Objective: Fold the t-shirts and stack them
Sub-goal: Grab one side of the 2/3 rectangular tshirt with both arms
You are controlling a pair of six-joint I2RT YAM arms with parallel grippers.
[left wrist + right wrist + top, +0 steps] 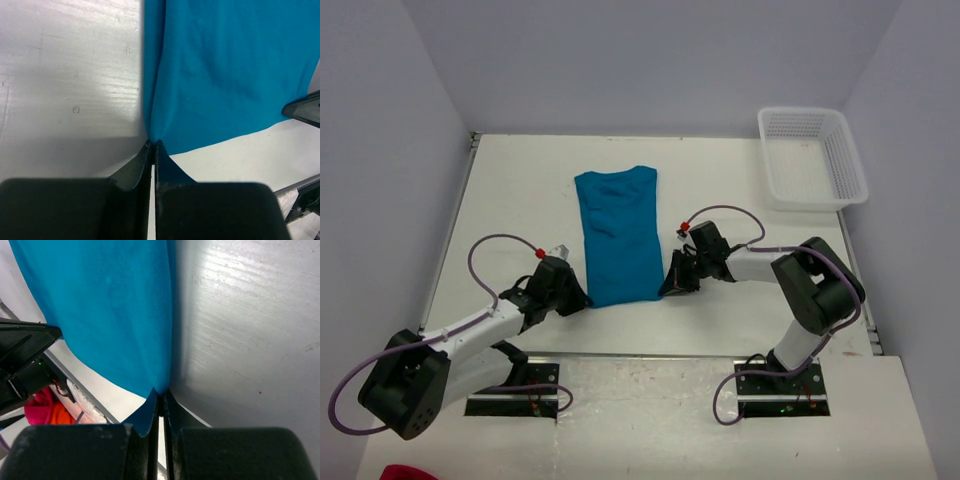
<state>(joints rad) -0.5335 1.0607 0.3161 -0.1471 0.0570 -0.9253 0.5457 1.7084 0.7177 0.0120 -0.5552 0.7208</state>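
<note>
The t-shirt [617, 235] lies flat mid-table [510, 200] as a long narrow strip, one short edge nearest the arms. The left claw [582, 297] is pinched tight on that edge's left corner and the right claw [667, 285] on its right corner. Gripping both corners together probably lets the arms carry the edge evenly over toward the far end for the next fold.

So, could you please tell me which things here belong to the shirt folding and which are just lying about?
Job in hand:
plain teal-blue cloth t-shirt, lying as a long strip
left gripper and right gripper, each shut on a near corner of it

Lying about:
white slotted plastic basket, far right
pink and orange bundle, seen only in part
</note>
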